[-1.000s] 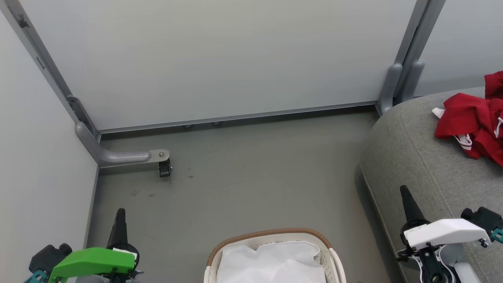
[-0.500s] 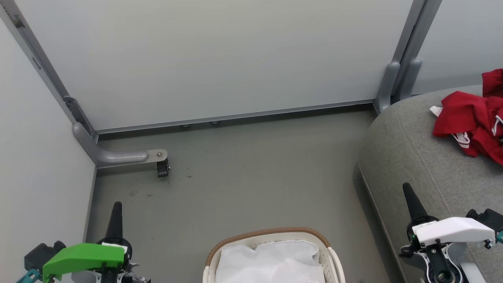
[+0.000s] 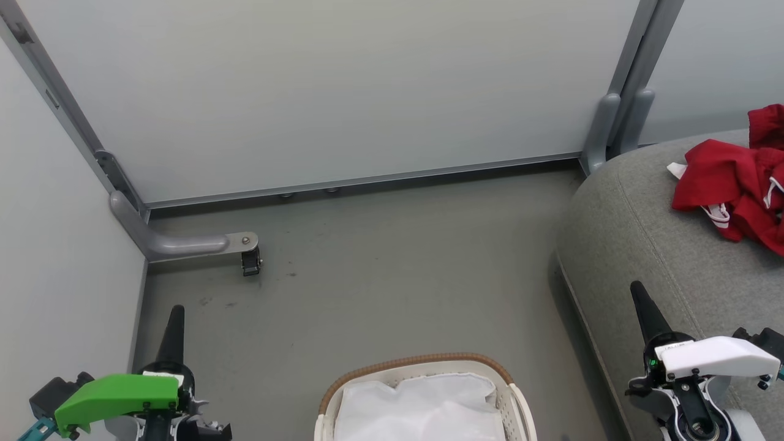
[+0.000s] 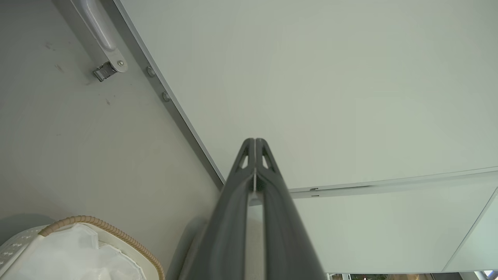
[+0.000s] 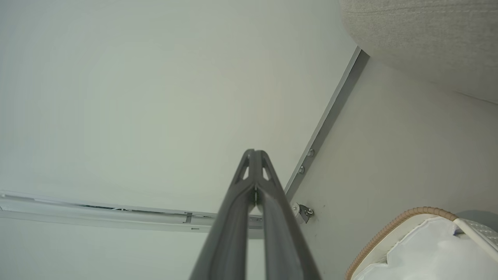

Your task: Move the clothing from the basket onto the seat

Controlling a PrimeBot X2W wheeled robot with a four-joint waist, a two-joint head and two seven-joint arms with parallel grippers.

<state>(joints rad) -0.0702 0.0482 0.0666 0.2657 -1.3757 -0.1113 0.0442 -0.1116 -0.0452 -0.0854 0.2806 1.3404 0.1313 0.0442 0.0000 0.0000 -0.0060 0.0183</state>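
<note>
At 7 o'clock in the head view the left gripper (image 3: 173, 321) hangs with its fingers pressed together on nothing, probably parked because no lifting is left for it. At 6 o'clock the white laundry basket (image 3: 422, 361) stands on the floor (image 3: 398, 275), its cloth liner (image 3: 422, 407) bare as far as the frame reaches. At 5 o'clock the right gripper (image 3: 640, 297), likewise pressed together and empty, stands above the edge of the grey seat (image 3: 637, 233). At 2 o'clock the red clothing (image 3: 729, 184) lies crumpled on that seat, well apart from both grippers, so the task looks done, or nearly. The wrist views add the closure close up — the left gripper (image 4: 255, 146) with its tips meeting, the basket rim at 7 o'clock; the right gripper (image 5: 255, 157) the same, with the seat's rounded corner at 1 o'clock.
</note>
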